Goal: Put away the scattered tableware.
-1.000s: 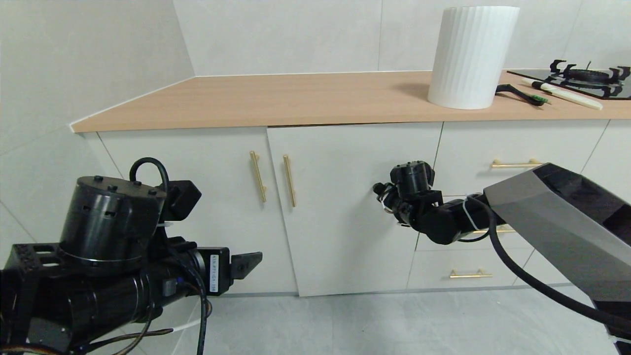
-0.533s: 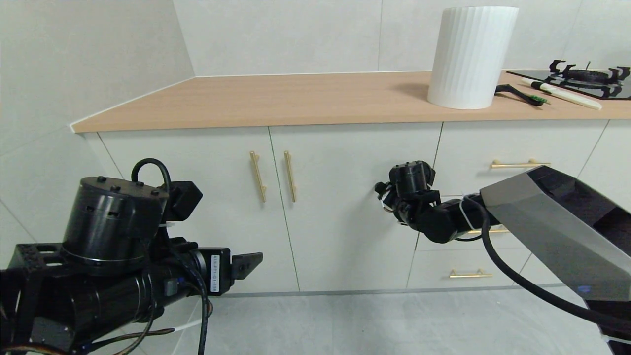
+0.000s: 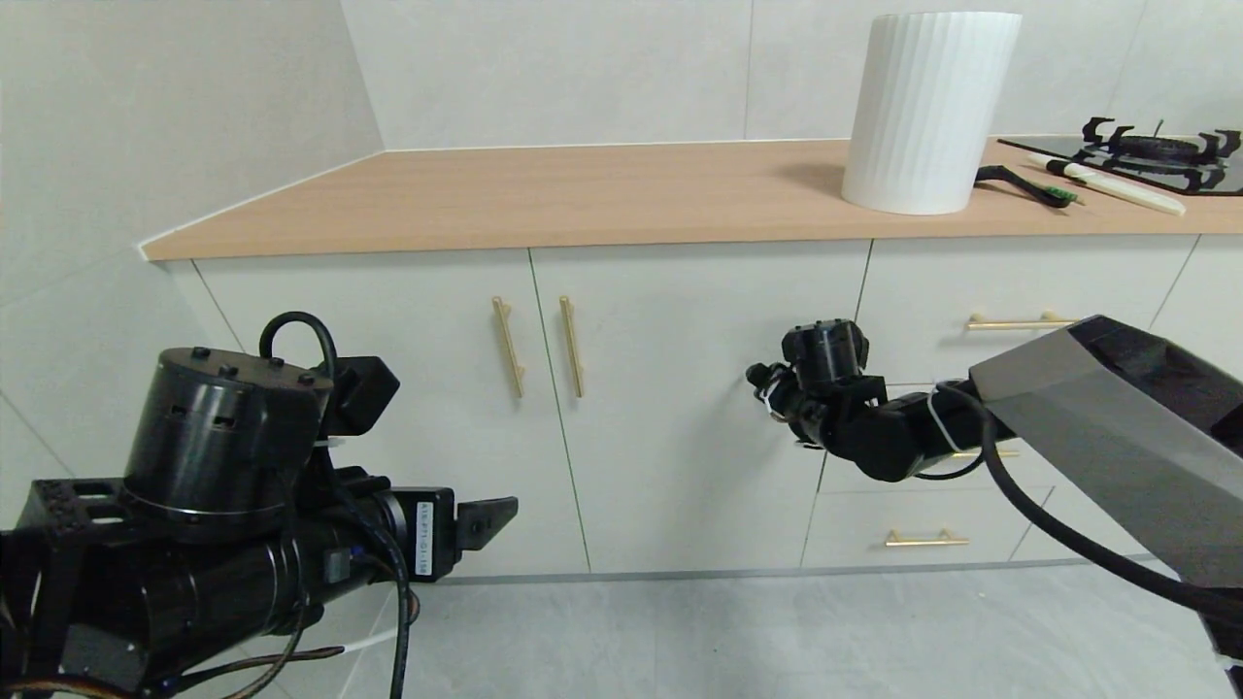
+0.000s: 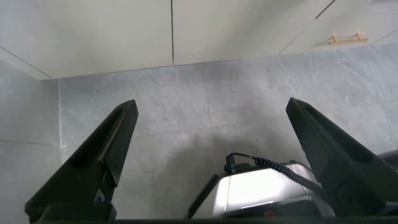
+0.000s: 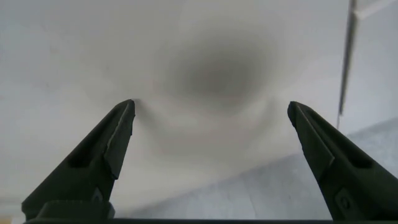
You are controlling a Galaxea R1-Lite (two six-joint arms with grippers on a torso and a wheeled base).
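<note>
Tableware, two pieces, lies at the right end of the counter, between the container and the hob. Neither piece is held.

The counter is one long wooden top that runs into the tiled corner. Below it are two pale doors side by side, and to their right a stack of drawers. A grey tiled floor lies beneath.

One tall, white, ribbed container stands upright on the counter. One black hob sits at the far right edge.

The right gripper is spread wide with nothing between its fingers. It faces the right-hand door at close range, and whether it touches the panel cannot be told. The left gripper is also spread wide and empty. It is held low in front of the left-hand door, pointing down at the floor.

There are five gold handles. Two upright handles sit close together where the doors meet. Three level ones are on the drawers, the middle one partly hidden by the right arm.

The white utensil lies just beside the hob. The black-handled utensil, green at its tip, lies just beside the container, with one end hidden behind it.
</note>
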